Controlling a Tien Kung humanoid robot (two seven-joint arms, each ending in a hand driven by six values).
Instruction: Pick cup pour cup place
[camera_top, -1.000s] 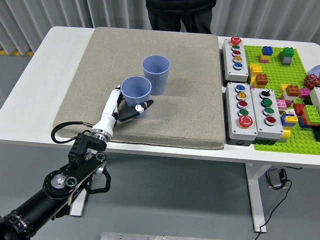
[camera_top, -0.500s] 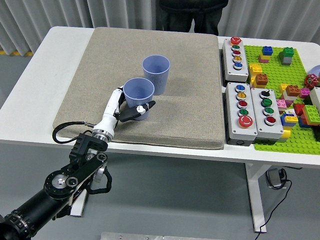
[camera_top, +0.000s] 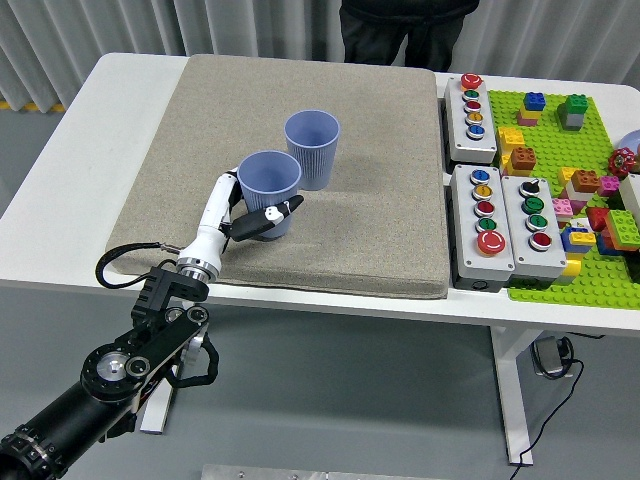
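stage: pick in progress | left hand (camera_top: 243, 215) wrapped around near ribbed blue plastic cup (camera_top: 269, 190), on grey fabric mat (camera_top: 370, 200), a little in front of far ribbed blue cup (camera_top: 312, 148) | lifted or not: cannot tell | left: pour, place

We see a white worktop (camera_top: 80, 150) running across the picture, its near edge toward six o'clock. A large grey-brown mat (camera_top: 370, 220) lies flat on it and covers the middle, reaching from near the twelve o'clock edge almost to the near edge. Just beside the mat, at three o'clock, three grey button boxes (camera_top: 472, 105) rest on the worktop, one toward the far side and two side by side nearer us. Further toward three o'clock lies a green baseplate (camera_top: 590, 135) carrying coloured building bricks (camera_top: 522, 160). The worktop's nine o'clock part is bare white.
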